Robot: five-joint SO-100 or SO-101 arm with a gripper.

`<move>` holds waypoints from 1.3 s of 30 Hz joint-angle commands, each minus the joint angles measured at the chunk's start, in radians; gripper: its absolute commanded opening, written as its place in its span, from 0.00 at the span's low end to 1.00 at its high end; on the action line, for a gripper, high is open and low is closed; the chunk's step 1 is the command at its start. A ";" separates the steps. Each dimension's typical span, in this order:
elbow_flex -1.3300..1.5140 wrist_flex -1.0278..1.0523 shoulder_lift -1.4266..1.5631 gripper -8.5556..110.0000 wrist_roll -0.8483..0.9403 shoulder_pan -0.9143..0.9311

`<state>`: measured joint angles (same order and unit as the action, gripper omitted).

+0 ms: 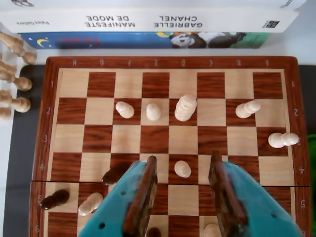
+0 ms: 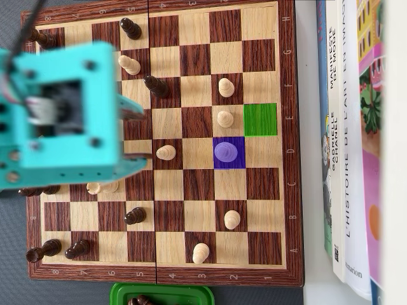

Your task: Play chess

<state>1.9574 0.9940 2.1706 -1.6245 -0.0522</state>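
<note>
The wooden chessboard [image 2: 289, 210] fills both views. My teal gripper [image 1: 183, 159] with brown fingers [image 1: 146, 190] hangs open above the board, and a white pawn [image 1: 182, 169] stands on a dark square between the fingertips, untouched. In the overhead view the gripper [image 2: 145, 140] reaches in from the left, with that pawn [image 2: 166, 152] just past its tips. A tall white piece [image 1: 185, 107] stands two ranks ahead; overhead it [image 2: 227, 152] sits on a blue-marked square, beside a green-marked empty square [image 2: 260, 119]. White pawns [image 1: 153, 111] and dark pieces [image 2: 156, 86] are scattered about.
Books [image 1: 148, 22] lie along the board's far edge in the wrist view, to the right overhead [image 2: 346, 146]. Captured white pieces [image 1: 15, 74] lie off the board's left in the wrist view. A green tray [image 2: 162, 295] with dark pieces sits below the board overhead.
</note>
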 commanded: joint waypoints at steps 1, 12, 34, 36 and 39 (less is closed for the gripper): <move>-0.130 0.052 -0.075 0.21 -0.012 -0.002; -0.288 0.100 -0.278 0.24 -0.023 0.002; -0.534 0.101 -0.643 0.24 -0.011 0.057; -0.548 0.101 -0.663 0.24 -0.011 0.055; -0.561 0.101 -0.683 0.24 -0.015 0.044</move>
<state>1.4542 1.0937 1.4849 -1.6414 0.0015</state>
